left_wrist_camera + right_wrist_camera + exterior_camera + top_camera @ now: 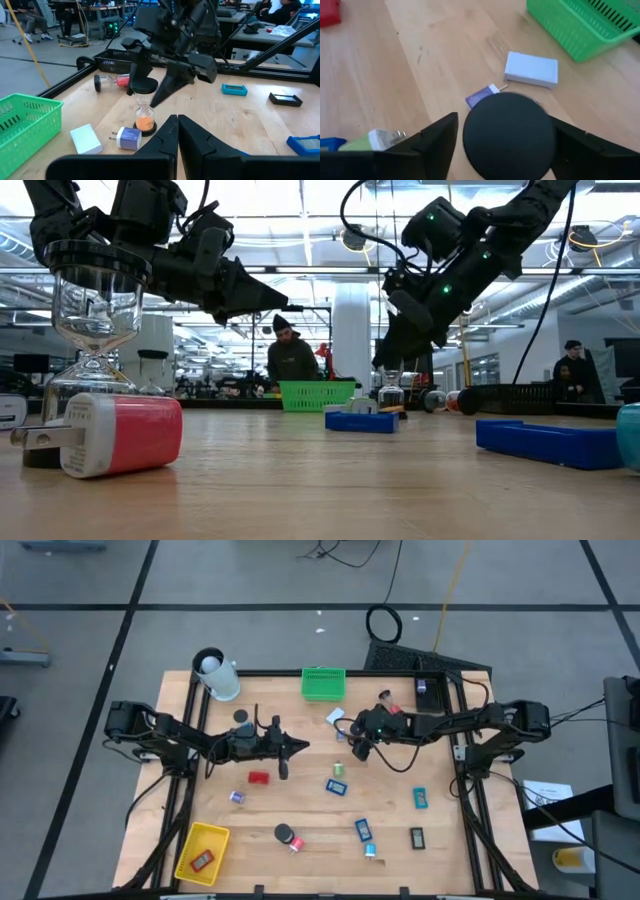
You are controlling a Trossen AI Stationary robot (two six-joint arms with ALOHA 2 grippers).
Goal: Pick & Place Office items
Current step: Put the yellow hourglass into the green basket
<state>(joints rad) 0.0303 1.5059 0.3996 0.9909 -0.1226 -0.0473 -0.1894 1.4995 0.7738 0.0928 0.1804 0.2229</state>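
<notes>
1. The desk [300, 790] carries scattered office items across its middle and front, well apart, so there is free room between most pieces.
2. The green basket [323, 683] sits at the far edge and the yellow basket [203, 852] at the front left corner, likely as drop places.
3. The right end effector [360, 743] hangs spread around the black top of an orange sand timer [145, 107], apparently to grip it; a white block [531, 69] and purple plug [127, 138] crowd it.
4. The left end effector [297, 747], pressed together and empty, waits nearby at mid-desk.
</notes>
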